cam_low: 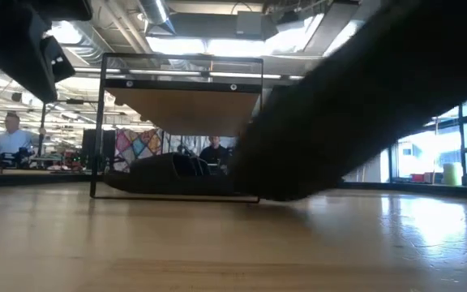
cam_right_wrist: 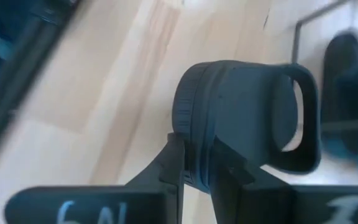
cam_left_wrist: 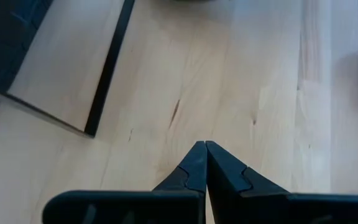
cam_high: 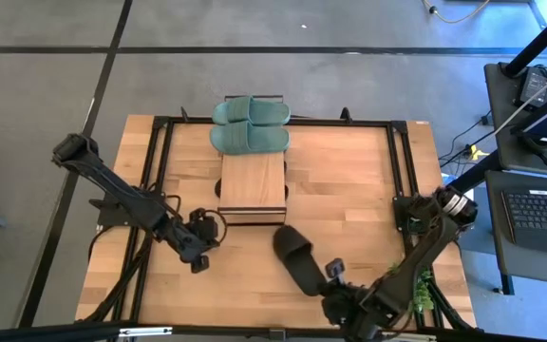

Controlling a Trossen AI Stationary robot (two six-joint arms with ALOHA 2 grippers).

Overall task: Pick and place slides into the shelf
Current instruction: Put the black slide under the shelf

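Black slide (cam_high: pixel 297 258) sat lower center of the high view, gripped at its heel by the right hand (cam_right_wrist: pixel 196 163) (left hand (cam_left_wrist: pixel 205 163) closed, empty) near the shelf (cam_high: pixel 253 180).

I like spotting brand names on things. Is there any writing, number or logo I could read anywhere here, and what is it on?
"6A", or close to it: handwritten in white on the right gripper body in the right wrist view; only partly legible.
A second white mark on that same body, at the picture's far corner: cut off, unreadable.
Black slide, green slides, shelf: no readable text.
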